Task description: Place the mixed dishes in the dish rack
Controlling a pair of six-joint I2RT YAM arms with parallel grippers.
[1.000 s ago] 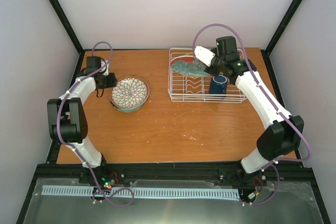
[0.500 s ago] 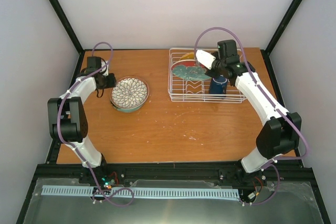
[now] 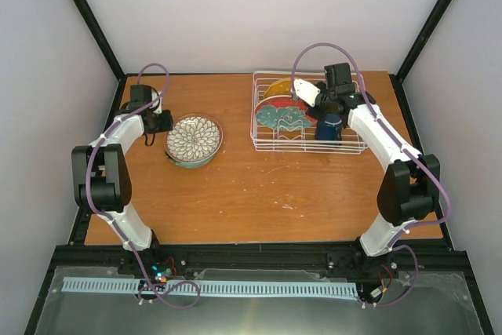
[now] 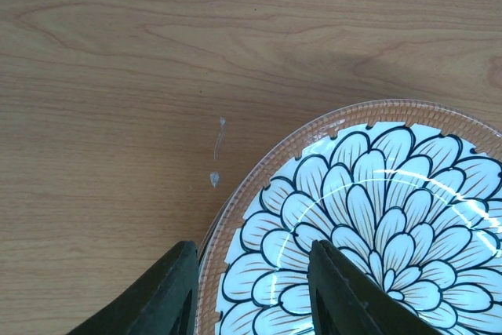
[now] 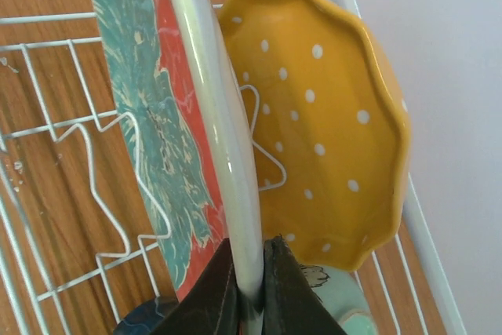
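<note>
My right gripper [image 5: 249, 288] is shut on the rim of the red plate with a teal flower [image 5: 157, 131] and holds it on edge in the white wire dish rack [image 3: 267, 140]. The orange-yellow dotted plate [image 5: 321, 131] stands just behind it in the rack. The dark blue mug [image 3: 329, 125] sits in the rack under my right wrist. The white floral-patterned plate [image 3: 194, 139] lies on a pale teal bowl [image 3: 188, 162] on the table at the left. My left gripper [image 4: 251, 288] is open, its fingers astride that plate's rim [image 4: 235, 225].
The wooden table [image 3: 259, 194] lies between plate and rack. Grey walls and black frame posts [image 3: 86, 13] close in the back and sides. A pale teal dish [image 5: 345, 304] shows under the yellow plate in the right wrist view.
My right gripper has moved the red plate, already on edge, down into the rack's slots. The yellow plate behind it has come into sight. The left arm has not moved.
</note>
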